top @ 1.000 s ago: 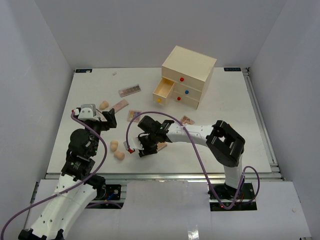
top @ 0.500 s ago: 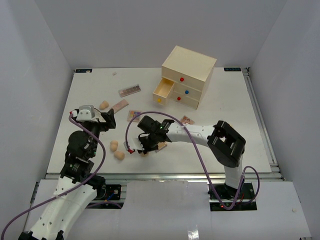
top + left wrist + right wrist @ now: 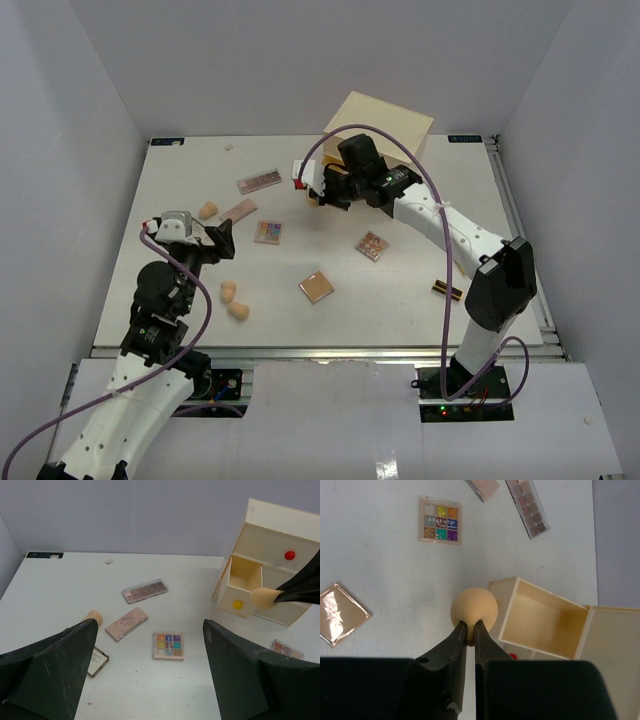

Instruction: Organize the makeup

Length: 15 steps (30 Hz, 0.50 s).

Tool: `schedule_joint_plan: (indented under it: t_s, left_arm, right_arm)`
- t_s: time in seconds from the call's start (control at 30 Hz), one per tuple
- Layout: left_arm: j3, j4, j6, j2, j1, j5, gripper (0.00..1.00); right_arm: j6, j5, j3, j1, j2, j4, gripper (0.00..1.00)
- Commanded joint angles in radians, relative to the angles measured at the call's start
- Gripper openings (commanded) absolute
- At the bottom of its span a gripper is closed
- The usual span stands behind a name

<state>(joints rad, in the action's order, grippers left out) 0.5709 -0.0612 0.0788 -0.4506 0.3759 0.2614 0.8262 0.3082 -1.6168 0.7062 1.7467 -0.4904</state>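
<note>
- Clutter is spread across the white table (image 3: pixel 500 230): a long palette of brown pans (image 3: pixel 145 590), a slim pink rectangular compact (image 3: pixel 127 624), a square 9-pan multicolour palette (image 3: pixel 168 645), a glossy square peach compact (image 3: pixel 316 286) and a black-and-gold lipstick tube (image 3: pixel 447 291).
- 3 loose tan egg-shaped sponges are seen on the left: 1 (image 3: pixel 208 210) beside the pink compact, 2 (image 3: pixel 234 300) touching each other nearer the arms.
- At the back, the cream 4-drawer chest (image 3: pixel 385 120) is partly hidden from above by the right arm; its middle-left drawer with the yellow knob (image 3: pixel 239 587) is pulled out.
- The right gripper (image 3: pixel 470 630) is pinched together on a 4th tan sponge (image 3: pixel 474 609), held at the front edge of that open drawer, not inside it.
- The left gripper (image 3: pixel 218 240) is spread wide with nothing between its fingers, and is kept over the left of the table.
</note>
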Motion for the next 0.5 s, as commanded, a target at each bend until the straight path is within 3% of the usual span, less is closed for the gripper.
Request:
schedule_joint_plan:
  t_s: [0.0, 0.47]
  left_arm:
    - [0.001, -0.017, 0.003, -0.017, -0.005, -0.042, 0.98]
    - [0.003, -0.019, 0.001, -0.046, -0.005, -0.077, 0.98]
  right_arm:
    - [-0.052, -0.052, -0.120, -0.033, 0.044, 0.029, 0.11]
    - [-0.102, -0.215, -0.291, -0.108, 0.218, 0.070, 0.15]
